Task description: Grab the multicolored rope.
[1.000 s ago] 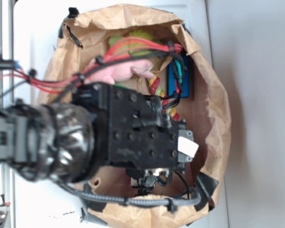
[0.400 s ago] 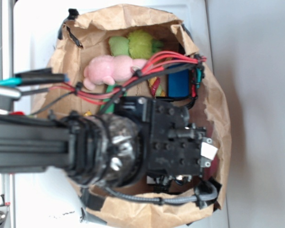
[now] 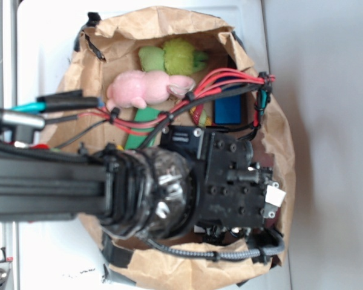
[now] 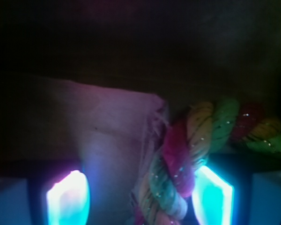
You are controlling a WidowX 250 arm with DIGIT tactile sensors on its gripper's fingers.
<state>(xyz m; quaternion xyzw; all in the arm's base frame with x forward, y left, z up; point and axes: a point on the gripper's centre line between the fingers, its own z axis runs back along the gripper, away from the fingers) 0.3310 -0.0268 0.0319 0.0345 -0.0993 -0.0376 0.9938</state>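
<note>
In the wrist view the multicolored rope [image 4: 187, 154], twisted from red, yellow and pale green strands, runs from the upper right down between my fingers. It lies close against the glowing right fingertip [image 4: 214, 194]. The left fingertip [image 4: 68, 199] stands well apart from it, over bare brown bag floor. My gripper [image 4: 140, 199] is open around the rope. In the exterior view the black wrist block [image 3: 236, 187] hides the fingers. Only a short red and yellow piece of the rope [image 3: 199, 114] shows beside the cables.
Everything sits inside a crumpled brown paper bag [image 3: 282, 145]. At its far end lie a pink plush toy [image 3: 148, 87] and a green fuzzy plush toy [image 3: 172, 57]. A blue block [image 3: 228, 110] and a green block [image 3: 144, 127] are near the rope. Red and black cables [image 3: 230, 78] arch over the bag.
The arm has swung right and toward the bag's near side, uncovering the pink and green plush toys and most of the blue block.
</note>
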